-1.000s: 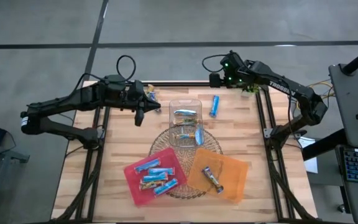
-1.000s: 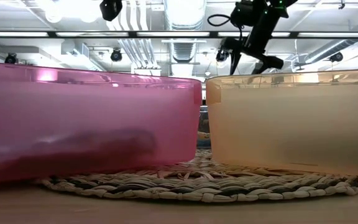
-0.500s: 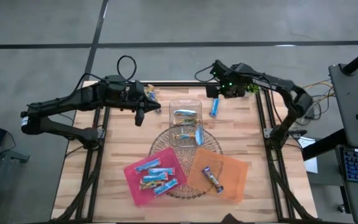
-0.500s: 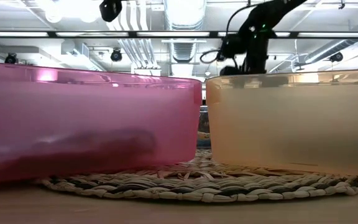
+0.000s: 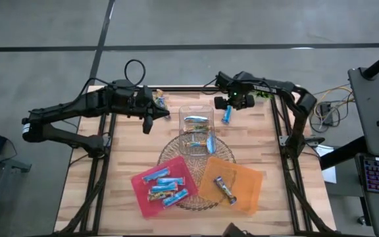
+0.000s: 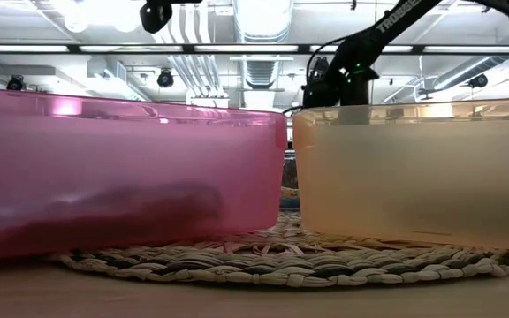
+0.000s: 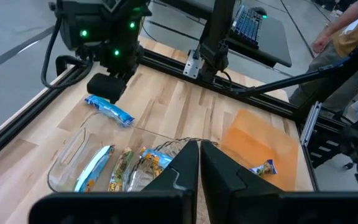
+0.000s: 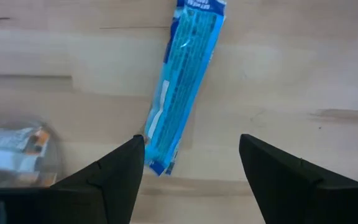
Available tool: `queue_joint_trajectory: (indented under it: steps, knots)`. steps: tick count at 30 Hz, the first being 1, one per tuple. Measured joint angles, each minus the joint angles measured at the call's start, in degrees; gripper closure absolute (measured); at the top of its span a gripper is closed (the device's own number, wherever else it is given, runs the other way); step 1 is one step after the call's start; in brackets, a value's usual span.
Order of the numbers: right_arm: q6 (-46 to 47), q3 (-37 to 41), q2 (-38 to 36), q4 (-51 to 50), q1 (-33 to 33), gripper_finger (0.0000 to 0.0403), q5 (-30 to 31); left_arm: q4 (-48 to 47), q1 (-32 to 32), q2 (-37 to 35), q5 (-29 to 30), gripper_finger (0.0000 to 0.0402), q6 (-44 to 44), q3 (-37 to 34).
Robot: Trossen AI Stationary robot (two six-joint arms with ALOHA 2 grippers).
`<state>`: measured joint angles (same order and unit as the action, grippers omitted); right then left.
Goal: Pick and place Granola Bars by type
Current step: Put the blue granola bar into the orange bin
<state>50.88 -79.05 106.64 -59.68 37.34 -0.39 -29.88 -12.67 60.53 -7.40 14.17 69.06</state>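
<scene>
The table (image 5: 124, 164) is made of pale wooden planks with a smooth surface, inside a dark metal frame. A round woven mat (image 6: 272, 256) of coarse braided fibre lies near the middle, and two flat trays of translucent plastic rest partly on it: one pink tray (image 5: 143, 194) and one orange tray (image 5: 249, 191). Behind them stands one clear plastic box (image 5: 196, 112) with rounded corners.

The Granola Bars are small, long and flat, in shiny wrappers that crinkle. One light blue bar (image 8: 188, 81) lies alone on the bare wood just beside the clear box, towards the right arm's side. In the pink tray I count about four bars (image 5: 165, 186), mostly light blue. In the orange tray lies one darker bar (image 5: 225, 187). Inside the clear box there are about four bars (image 7: 120, 168). Some wrapped bars (image 5: 159, 101) also lie at the far edge near the left arm.

The right gripper (image 8: 191, 163) hangs low over the lone blue bar with its two dark fingers spread wide apart, one on each side of the bar's near end, not touching it. The left gripper (image 7: 200, 163) waits above the table's far left part, its fingers pressed together and holding nothing.
</scene>
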Motion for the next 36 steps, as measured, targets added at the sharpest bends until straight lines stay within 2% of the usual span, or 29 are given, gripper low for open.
queue_joint_trajectory:
  steps: [6, 24, 29, 36]
  knots:
    - [1.07, -0.07, 2.02, 0.47, 0.04, 0.0156, 1.47, 0.01, 0.0, 0.0, 0.0, 0.0401, 0.0, 0.0]
    - [3.04, -0.07, 8.2, 3.2, -1.4, 0.0171, 0.67, -1.35, 0.0, -0.02, -0.02, 0.0401, 0.27, 0.0]
    - [4.24, -0.07, 8.5, 3.3, -1.4, 0.0194, 0.87, -2.67, 0.0, -0.02, -0.02, 0.0401, 0.96, 0.0]
    - [4.65, -0.07, 8.51, 3.26, -1.4, 0.0256, 1.22, -2.72, 0.0, -0.02, -0.04, 0.0401, 0.98, 0.0]
